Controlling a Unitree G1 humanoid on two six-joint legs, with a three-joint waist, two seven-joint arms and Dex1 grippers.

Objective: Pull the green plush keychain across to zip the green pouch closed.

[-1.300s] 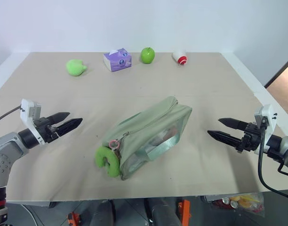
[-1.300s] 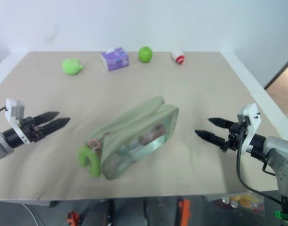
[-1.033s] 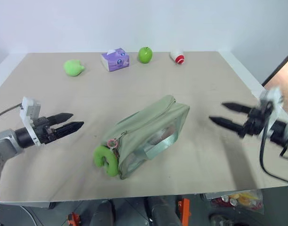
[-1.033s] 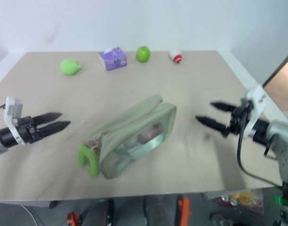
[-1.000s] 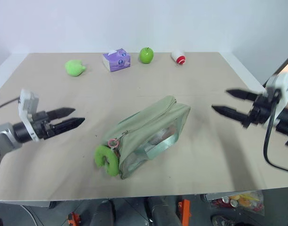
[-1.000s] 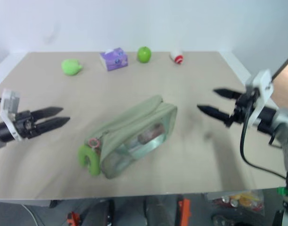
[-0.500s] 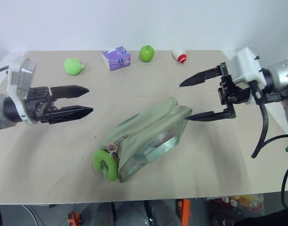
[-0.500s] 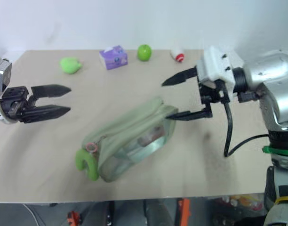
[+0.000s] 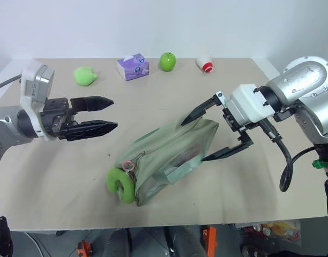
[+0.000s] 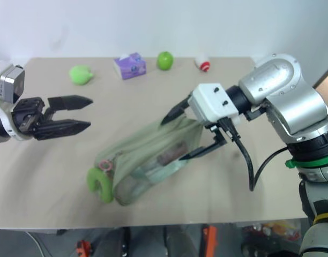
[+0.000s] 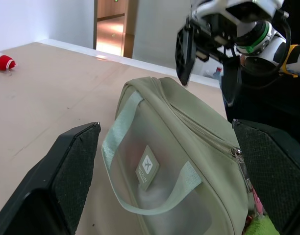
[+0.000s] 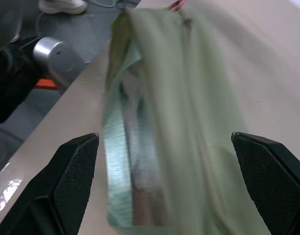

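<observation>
Lettering cannot be read anywhere; a small sewn patch with a pale cross-like mark (image 11: 147, 167) is seen on the clear plastic side of the green pouch (image 9: 169, 152), and a printed pattern on the purple tissue box (image 9: 133, 66) is too small to be made out.

The green pouch is laid near the middle of the bench (image 9: 250, 96), set slantwise, its clear plastic window turned toward the near edge and a fabric strap (image 11: 121, 166) looped across that same side. Dim contents are glimpsed through the window. The green plush keychain (image 9: 120, 186), a bright lime C-shaped curl, is found at the pouch's near-left end, joined by a small pinkish ring (image 9: 127, 165) to the zipper pull and resting on the bench against the pouch.

The left end effector (image 9: 109, 113) is held above the bench to the left of the pouch, pointed roughly level toward the right, its two black fingers spread wide with nothing between them. The right end effector (image 9: 207, 131) is angled downward and leftward over the pouch's far-right end, its fingers also spread wide, one above the top corner and one beside the window side; whether the fabric is touched cannot be told, and nothing is gripped.

Along the far edge are set a lime plush blob (image 9: 84, 76), a green apple (image 9: 167, 61) and a small red-and-white object (image 9: 206, 64).
</observation>
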